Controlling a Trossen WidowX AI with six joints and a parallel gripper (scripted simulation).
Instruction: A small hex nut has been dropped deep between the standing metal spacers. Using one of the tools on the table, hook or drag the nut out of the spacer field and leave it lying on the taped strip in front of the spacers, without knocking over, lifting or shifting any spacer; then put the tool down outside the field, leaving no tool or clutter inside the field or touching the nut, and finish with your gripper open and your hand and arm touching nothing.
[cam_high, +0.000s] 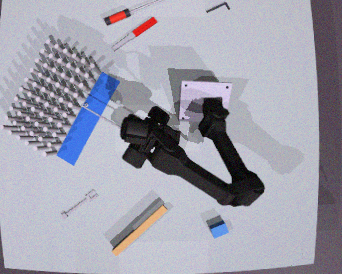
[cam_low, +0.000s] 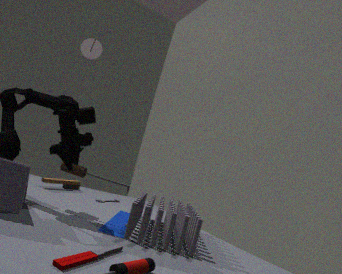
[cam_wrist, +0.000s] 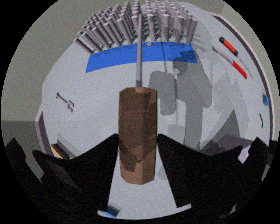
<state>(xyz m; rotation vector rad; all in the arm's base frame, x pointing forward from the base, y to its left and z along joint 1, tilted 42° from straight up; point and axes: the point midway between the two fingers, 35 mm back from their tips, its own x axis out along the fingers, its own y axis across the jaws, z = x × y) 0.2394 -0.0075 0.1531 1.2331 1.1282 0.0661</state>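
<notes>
At nine o'clock on your desk (cam_high: 280, 60) stand the spacers (cam_high: 50, 95), the blue strip (cam_high: 88, 118) touching their front edge. The nut (cam_high: 86, 105) lies on the strip near its middle, below the hook's (cam_wrist: 138, 136) raised thin rod. Toward the centre, your hand (cam_high: 131, 131) is clamped on the hook's brown handle, held above the desk.

Tool rod (cam_high: 100, 111) across blue strip (cam_high: 88, 119).
</notes>
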